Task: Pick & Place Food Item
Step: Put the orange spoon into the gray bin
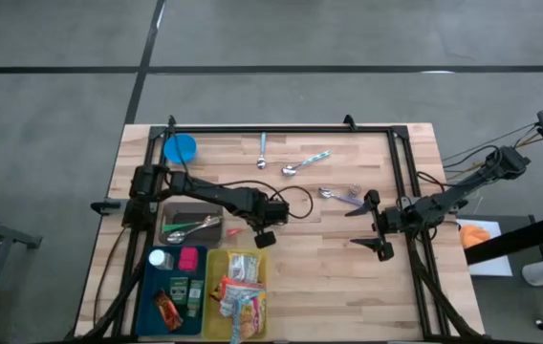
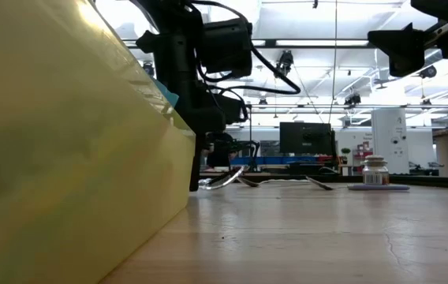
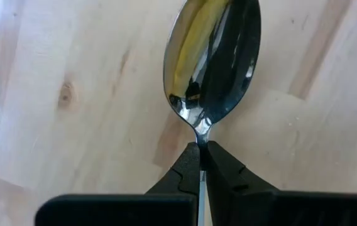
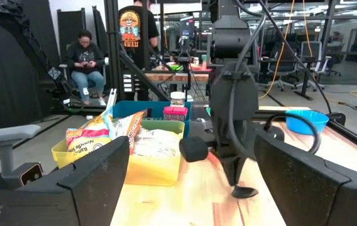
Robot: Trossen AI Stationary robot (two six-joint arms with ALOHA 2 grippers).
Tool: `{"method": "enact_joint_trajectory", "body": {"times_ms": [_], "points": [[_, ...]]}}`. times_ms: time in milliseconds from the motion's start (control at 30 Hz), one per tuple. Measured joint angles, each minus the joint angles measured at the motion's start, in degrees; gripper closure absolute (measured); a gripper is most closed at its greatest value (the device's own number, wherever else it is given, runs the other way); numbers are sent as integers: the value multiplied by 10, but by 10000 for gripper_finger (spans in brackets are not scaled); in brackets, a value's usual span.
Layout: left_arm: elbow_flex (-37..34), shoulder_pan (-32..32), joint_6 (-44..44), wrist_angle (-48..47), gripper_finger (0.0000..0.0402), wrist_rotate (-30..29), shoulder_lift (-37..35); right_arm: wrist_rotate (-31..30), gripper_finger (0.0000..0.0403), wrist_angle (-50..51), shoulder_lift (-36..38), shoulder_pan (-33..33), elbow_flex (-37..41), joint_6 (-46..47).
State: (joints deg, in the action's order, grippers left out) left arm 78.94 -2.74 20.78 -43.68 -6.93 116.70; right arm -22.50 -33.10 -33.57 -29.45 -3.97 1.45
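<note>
The left end effector (image 3: 202,164) is clamping the neck of a metal spoon (image 3: 213,63), its bowl lying over the wooden surface (image 1: 329,258) just left of centre in the high view. The right end effector (image 1: 377,225) is standing apart, right of centre.

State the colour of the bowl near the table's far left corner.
Blue; the bowl shows best in the high view.

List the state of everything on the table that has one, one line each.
Left gripper: fingers shut on the spoon's neck.
Spoon: held, bowl facing the camera above the wood.
Right gripper: fingers open, holding nothing.
Yellow bin: filled with food packets.
Grey tray: holds cutlery.
</note>
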Motion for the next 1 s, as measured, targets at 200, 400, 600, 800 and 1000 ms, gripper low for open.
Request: {"method": "enact_joint_trajectory", "body": {"times_ms": [200,400,600,800,1000], "points": [[0,3,-9,-16,396,3,-9,0,64,0,0,0,0,0],[1,10,-9,-35,396,-1,-29,0,64,-1,0,0,0,0],[2,16,0,-69,396,-24,-76,0,64,0,0,0,0,0],[2,16,7,-113,396,-58,-141,0,64,-1,0,0,0,0],[2,19,17,-167,396,-73,-201,0,64,-1,0,0,0,0]]}}
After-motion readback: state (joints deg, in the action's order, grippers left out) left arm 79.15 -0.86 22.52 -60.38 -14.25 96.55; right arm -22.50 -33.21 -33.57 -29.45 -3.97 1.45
